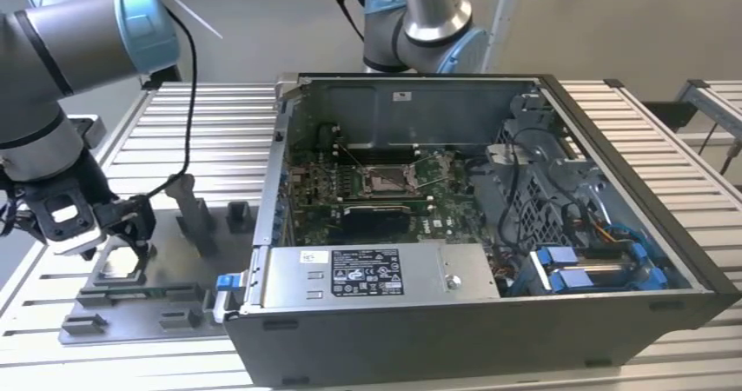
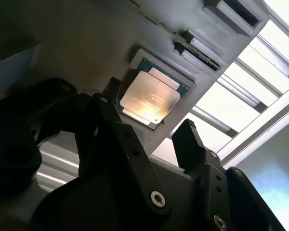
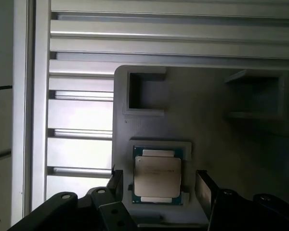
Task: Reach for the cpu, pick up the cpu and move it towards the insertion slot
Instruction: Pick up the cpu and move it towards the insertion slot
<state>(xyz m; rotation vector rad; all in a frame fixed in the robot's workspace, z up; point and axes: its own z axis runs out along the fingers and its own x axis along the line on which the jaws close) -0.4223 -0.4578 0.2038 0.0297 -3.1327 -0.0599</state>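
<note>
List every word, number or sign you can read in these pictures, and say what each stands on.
No text here can be read.
The power supply label: black and white print, too small to read.
The sticker on the back wall of the case: too small to read.
The cpu: faint marks on its metal face in the first wrist view, too blurred to read.

A table of silvery ribbed aluminium slats [image 1: 649,130] spreads beneath the claw [image 3: 160,188] and runs far out from it toward the exterior view's right. Behind and above the claw rises a plain pale beige wall [image 1: 267,26]. Well apart from the claw, beyond the table at the exterior view's right, stands a second slatted metal frame [image 1: 713,96]. In both wrist views the slats near the claw glare white.
</note>
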